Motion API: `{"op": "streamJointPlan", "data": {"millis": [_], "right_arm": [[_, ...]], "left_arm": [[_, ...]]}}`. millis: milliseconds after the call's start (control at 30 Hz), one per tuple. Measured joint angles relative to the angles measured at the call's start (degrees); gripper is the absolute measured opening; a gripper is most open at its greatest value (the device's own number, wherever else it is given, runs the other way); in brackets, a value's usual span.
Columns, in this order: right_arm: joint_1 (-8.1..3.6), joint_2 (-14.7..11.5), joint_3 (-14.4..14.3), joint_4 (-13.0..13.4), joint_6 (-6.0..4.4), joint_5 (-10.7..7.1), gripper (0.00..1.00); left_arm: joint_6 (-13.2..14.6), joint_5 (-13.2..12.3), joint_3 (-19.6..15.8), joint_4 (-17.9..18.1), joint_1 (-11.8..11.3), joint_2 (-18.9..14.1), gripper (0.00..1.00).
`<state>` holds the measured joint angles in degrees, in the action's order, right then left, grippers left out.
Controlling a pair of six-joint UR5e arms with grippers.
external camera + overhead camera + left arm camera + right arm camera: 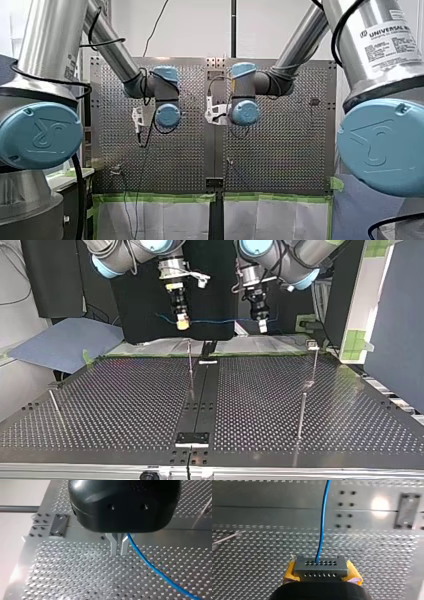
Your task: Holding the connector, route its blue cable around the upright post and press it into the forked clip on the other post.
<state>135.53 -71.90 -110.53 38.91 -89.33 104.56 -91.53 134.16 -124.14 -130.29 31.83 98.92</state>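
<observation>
Yellow pads on my right arm's fingers [353, 572] clench the grey rectangular multi-hole connector [320, 567], high above the perforated metal counter [125, 405] at the top view's left. From it the thin blue cable [220, 320] runs nearly taut across to my left arm's metal fingers [124, 545], which are pinched onto it at that view's right.

The risk, as I judge it, is the lack of slack. Swinging round the thin upright metal post [190, 362] below could tug the wire out of the connector, or let it slide through the metal fingers. Further right, what looks like the forked clip [313, 345] atop the other post is small. A cable arriving tilted or too high may ride over the fork rather than seat.

Both arms hang wrist-down, fingers pointing at the counter, above both posts.
</observation>
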Motion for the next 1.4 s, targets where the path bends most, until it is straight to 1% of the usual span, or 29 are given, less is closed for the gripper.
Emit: {"op": "streamJointPlan", "data": {"millis": [200, 300, 367, 500, 633, 733, 833, 967, 1100, 1200, 1300, 1400], "right_arm": [[-0.15, -3.2, 2.4, -1.2, -1.14, -0.76, 0.0], [-0.19, -5.0, 3.5, -1.4, -1.3, -1.32, 0.0], [-0.21, -5.8, 4.1, -1.5, -1.34, -1.62, 0.0], [-0.35, -6.3, 5.9, -2.3, -1.36, -2.29, 0.0], [-0.53, -6.2, 7.6, -3.6, -1.33, -2.8, 0.0], [-0.81, -6.2, 8.9, -4.6, -1.36, -3.42, 0.0], [-1.11, -6.1, 9.5, -5.2, -1.38, -4.54, 0.0], [-1.38, -6.1, 9.8, -5.5, -1.57, -6.49, 0.0], [-1.62, -6.0, 10.8, -6.2, -2.35, -8.7, 0.0], [-1.63, -6.0, 11.8, -7.4, -2.57, -9.95, 0.0], [-1.66, -6.0, 12.4, -7.8, -2.67, -10.59, 0.0], [-1.69, -6.0, 13.1, -8.1, -2.66, -10.78, 0.0]], "left_arm": [[0.0, 0.2, 1.8, -3.0, -1.0, -3.0, 0.1], [0.4, 0.3, 3.1, -4.6, -1.6, -4.6, 0.1], [0.6, 0.3, 4.2, -5.8, -2.0, -5.8, 0.1], [0.6, 0.3, 6.2, -7.9, -2.9, -7.9, 0.1], [-0.2, 0.3, 8.4, -10.1, -3.9, -10.1, 0.1], [-0.7, 0.0, 10.1, -11.8, -5.1, -11.8, 0.1], [-1.5, -1.0, 11.8, -13.5, -6.7, -13.5, 0.1], [-2.1, -3.1, 14.0, -15.8, -9.0, -15.8, 0.1], [-2.8, -5.3, 14.9, -18.0, -11.2, -18.0, 0.1], [-3.4, -7.1, 15.1, -19.9, -13.1, -19.6, 0.1], [-3.6, -9.1, 15.1, -21.8, -15.0, -19.7, 0.1], [-3.6, -10.8, 15.4, -23.6, -16.8, -18.7, 0.1]]}}
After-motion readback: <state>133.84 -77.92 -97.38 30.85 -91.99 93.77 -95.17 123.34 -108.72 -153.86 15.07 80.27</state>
